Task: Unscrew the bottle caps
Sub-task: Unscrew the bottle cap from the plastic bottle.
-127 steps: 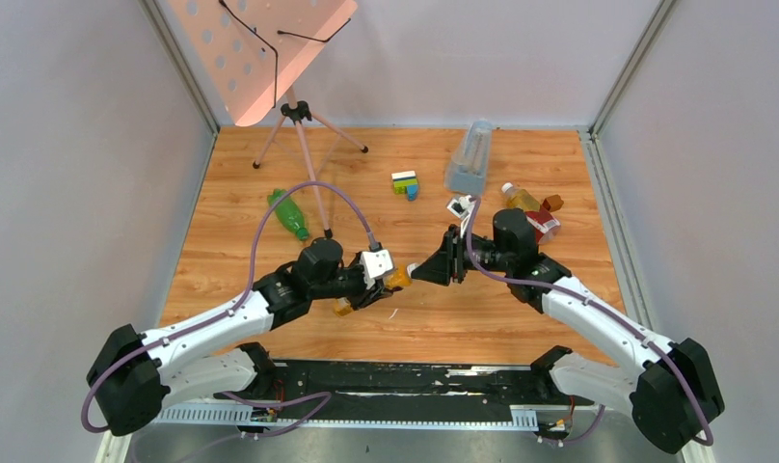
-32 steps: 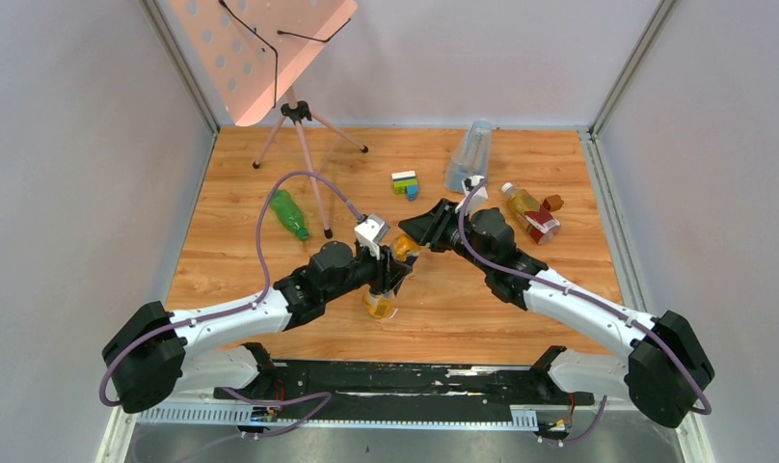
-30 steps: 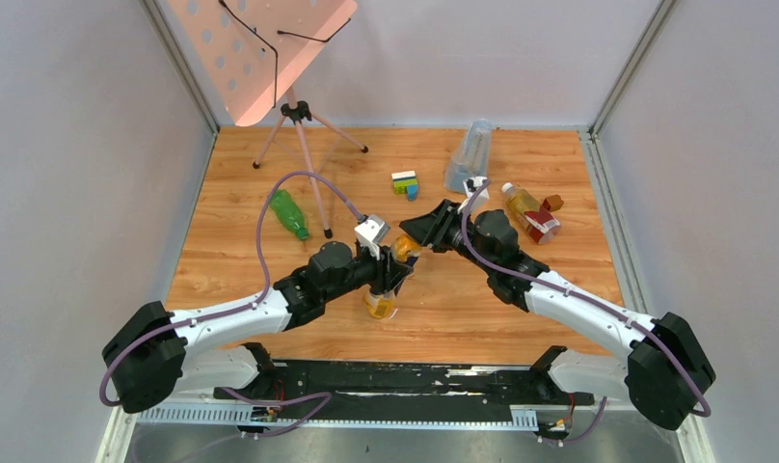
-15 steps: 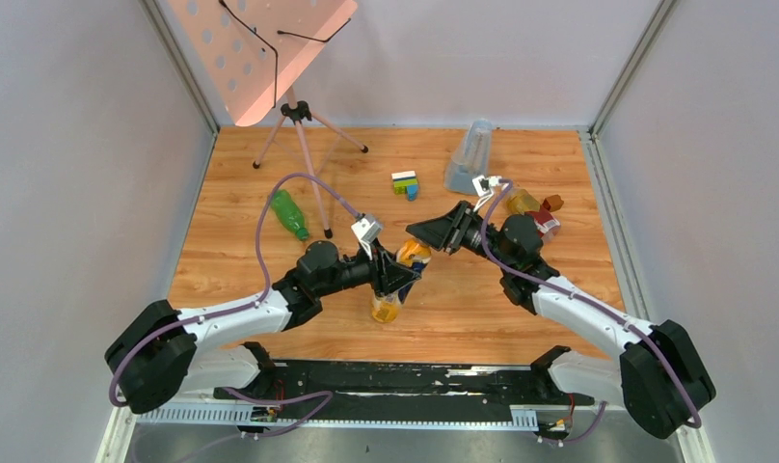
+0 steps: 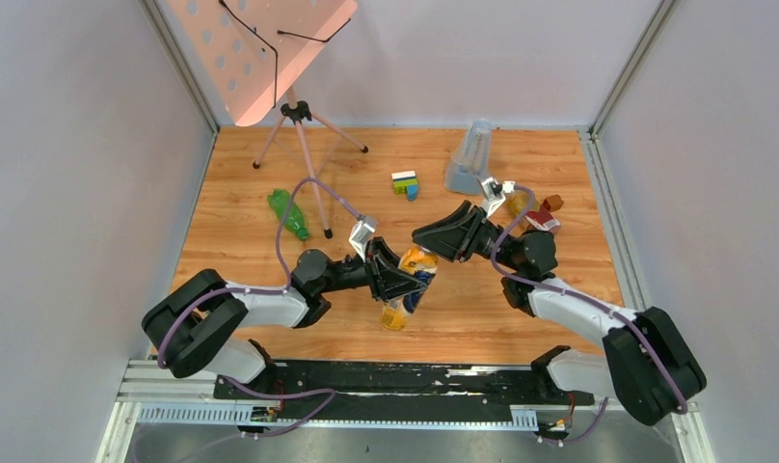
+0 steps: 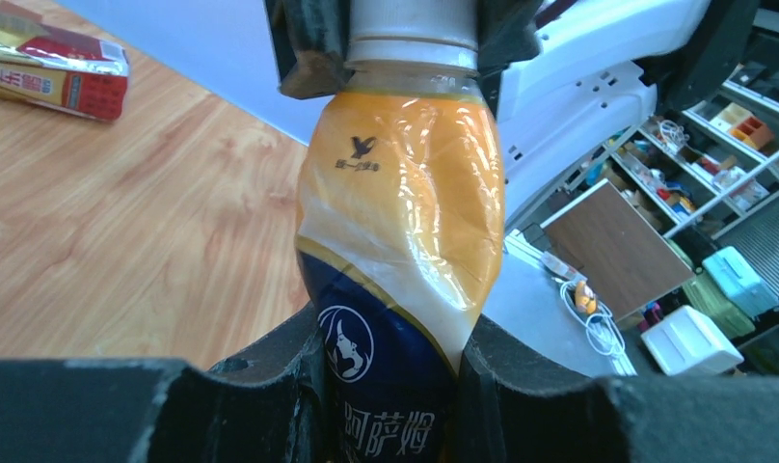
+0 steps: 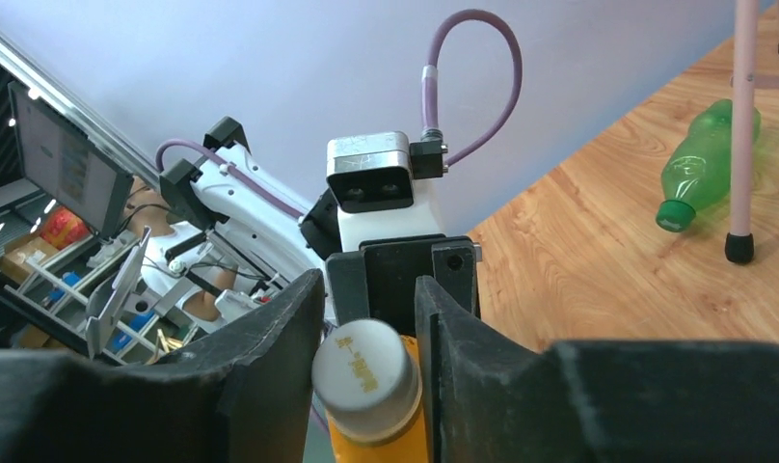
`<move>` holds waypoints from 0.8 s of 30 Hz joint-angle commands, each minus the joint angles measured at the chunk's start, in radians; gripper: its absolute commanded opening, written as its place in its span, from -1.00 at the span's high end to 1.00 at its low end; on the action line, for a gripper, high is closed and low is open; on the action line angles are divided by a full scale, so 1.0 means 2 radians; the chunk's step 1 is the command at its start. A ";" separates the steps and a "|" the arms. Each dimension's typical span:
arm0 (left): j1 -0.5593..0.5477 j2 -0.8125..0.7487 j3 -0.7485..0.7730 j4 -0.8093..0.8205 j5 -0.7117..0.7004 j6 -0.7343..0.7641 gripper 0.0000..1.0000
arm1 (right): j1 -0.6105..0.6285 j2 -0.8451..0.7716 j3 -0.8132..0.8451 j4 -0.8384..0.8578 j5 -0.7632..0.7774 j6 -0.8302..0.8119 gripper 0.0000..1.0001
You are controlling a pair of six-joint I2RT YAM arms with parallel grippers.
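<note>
Since a few seconds ago the amber bottle with the yellow label (image 5: 397, 311) has risen between the arms, at a steep tilt, cap end uppermost, and the right gripper (image 7: 366, 333), which was at its top then, is still there; the left gripper (image 6: 390, 400) is clamped on the bottle's lower body, a black finger pressed to each side of the blue part of the label; the right gripper is closed around the white cap (image 7: 366, 378), both fingers touching its sides, the cap on the neck; all this hangs well to the right of the pink music stand (image 5: 270, 48) and nearer the arms than its feet; whether the bottle's base touches the bench (image 5: 222, 222) I cannot tell. The green bottle (image 5: 289, 214) lies on its side just left of the stand's nearest foot, green cap (image 7: 673, 217) on; the red-labelled bottle (image 6: 53, 72) lies far to the stand's right, partly hidden behind the right arm from above; the toy bricks (image 5: 404, 183) and the clear bluish container (image 5: 470, 154) sit on the bench between the stand and that bottle.
</note>
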 commanded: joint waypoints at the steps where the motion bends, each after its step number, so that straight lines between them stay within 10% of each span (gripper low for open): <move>1: 0.017 -0.022 -0.008 0.053 -0.035 0.012 1.00 | -0.002 -0.083 0.005 -0.116 0.056 -0.029 -0.09; 6: 0.002 -0.098 0.013 -0.192 -0.138 0.106 1.00 | 0.000 -0.144 0.074 -0.414 0.186 -0.100 -0.51; 12: -0.056 -0.134 0.096 -0.435 -0.286 0.207 1.00 | 0.024 -0.133 0.098 -0.477 0.240 -0.119 -0.49; 24: -0.079 -0.126 0.124 -0.500 -0.358 0.213 1.00 | 0.066 -0.105 0.131 -0.507 0.302 -0.141 -0.20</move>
